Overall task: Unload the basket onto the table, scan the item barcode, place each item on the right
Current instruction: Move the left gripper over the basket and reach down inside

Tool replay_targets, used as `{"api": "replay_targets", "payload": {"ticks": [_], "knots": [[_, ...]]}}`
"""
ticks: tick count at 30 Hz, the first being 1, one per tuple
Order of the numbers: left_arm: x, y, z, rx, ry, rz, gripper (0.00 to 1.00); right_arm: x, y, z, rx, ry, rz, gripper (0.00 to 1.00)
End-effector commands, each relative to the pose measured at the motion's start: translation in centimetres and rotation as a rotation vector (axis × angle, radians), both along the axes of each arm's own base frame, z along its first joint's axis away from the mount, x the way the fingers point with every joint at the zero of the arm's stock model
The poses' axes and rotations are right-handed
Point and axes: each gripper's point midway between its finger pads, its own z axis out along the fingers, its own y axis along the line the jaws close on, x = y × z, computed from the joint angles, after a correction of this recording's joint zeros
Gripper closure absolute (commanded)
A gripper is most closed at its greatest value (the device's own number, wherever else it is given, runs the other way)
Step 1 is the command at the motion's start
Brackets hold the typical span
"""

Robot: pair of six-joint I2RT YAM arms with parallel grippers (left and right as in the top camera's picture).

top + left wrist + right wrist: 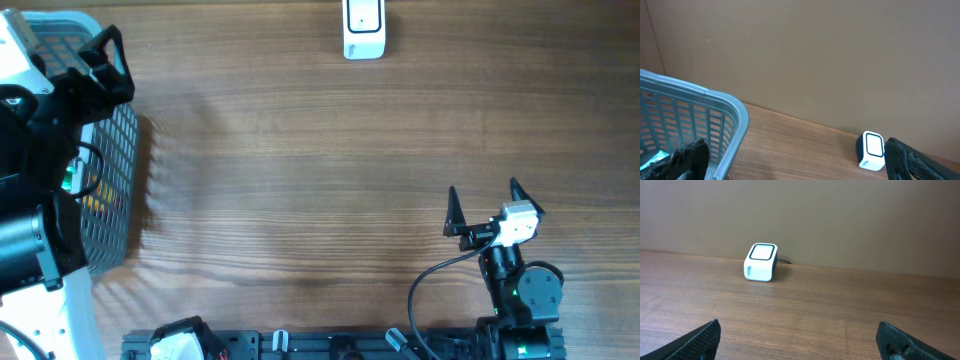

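The small boxy plastic scanner (pixel 364 30) is white, with a black ring around its top window. The plastic basket (pixel 715 115) is light blue, with a grid of little holes. The wooden table (pixel 300 150) is brown with long streaky lines.

On your tabletop (pixel 300 140), the scanner (pixel 364 30) sits at the far edge, near the middle. The basket (pixel 118 180) stands at the left edge, well apart from the scanner, with the left pincer (pixel 112 62) above its far end. The right pincer (pixel 488 205) is at the near right, the scanner ahead of it and slightly to its left.
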Motion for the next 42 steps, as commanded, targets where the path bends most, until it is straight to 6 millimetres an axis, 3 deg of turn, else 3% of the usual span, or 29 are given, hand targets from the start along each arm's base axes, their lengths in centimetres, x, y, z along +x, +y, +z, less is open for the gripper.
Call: {"api": "replay_targets", "payload": {"ticks": [1,10,23,35,42], "knots": [[-0.2,0.6,1.0,-0.002,-0.022,0.023,0.0,0.0,-0.1,0.0,-0.009,-0.003,-0.009,0.0],[-0.3,2.2,1.2,-0.038,-0.033,0.128,0.0,0.0,-0.1,0.0,-0.009,-0.003,-0.01,0.0],[-3.8,11.0,0.3,-0.237,-0.054,0.507,0.0,0.0,-0.1,0.0,-0.009,-0.003,-0.01,0.0],[-7.0,16.8,0.5,-0.248,-0.096,0.698,0.0,0.0,-0.1,0.0,-0.009,-0.003,-0.009,0.0],[-9.4,20.7,-1.7,-0.266,-0.04,0.848,0.0,0.0,-0.1,0.0,-0.009,-0.003,-0.009,0.0]]}}
